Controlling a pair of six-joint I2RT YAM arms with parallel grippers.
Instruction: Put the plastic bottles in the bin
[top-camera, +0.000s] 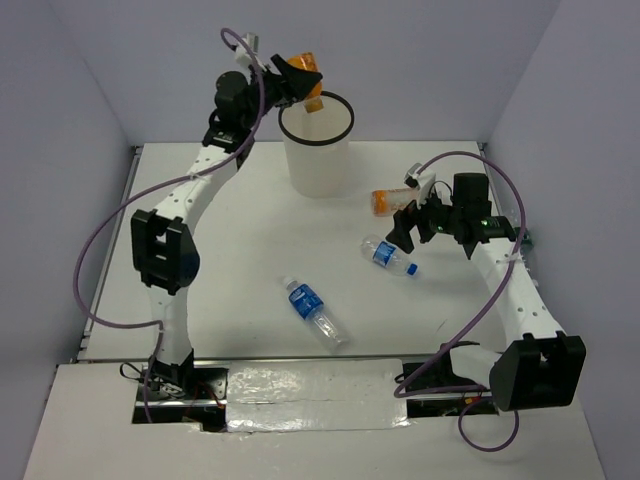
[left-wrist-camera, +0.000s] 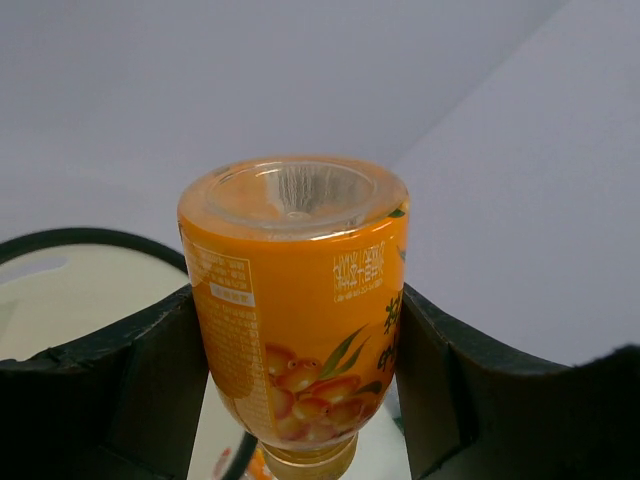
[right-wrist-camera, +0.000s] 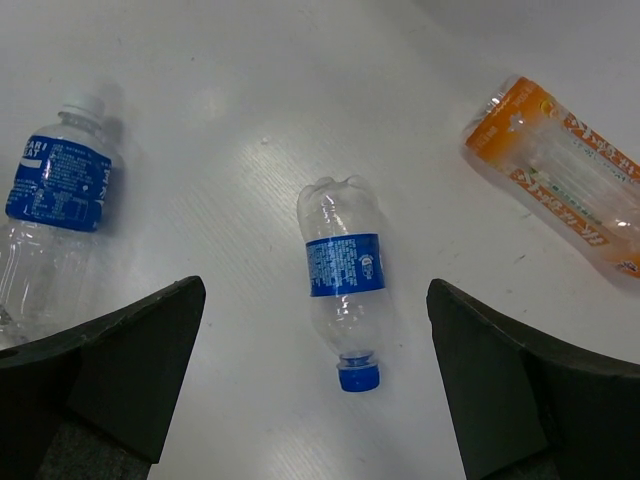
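The left arm (top-camera: 195, 195) and the right arm (top-camera: 520, 295) were built alike: slim white links joined by bulky black joint housings, with black motor blocks at the wrists. A thin purple cable (top-camera: 82, 262) hung in loose loops off the left arm, and a matching purple lead (top-camera: 462, 153) off the right. The fingers (right-wrist-camera: 110, 370) were matte black, broad and wedge-shaped, with slightly rough edges.

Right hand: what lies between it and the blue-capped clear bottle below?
Nothing. In the right wrist view the right hand is open over the blue-capped clear bottle, with another bottle off to either side.
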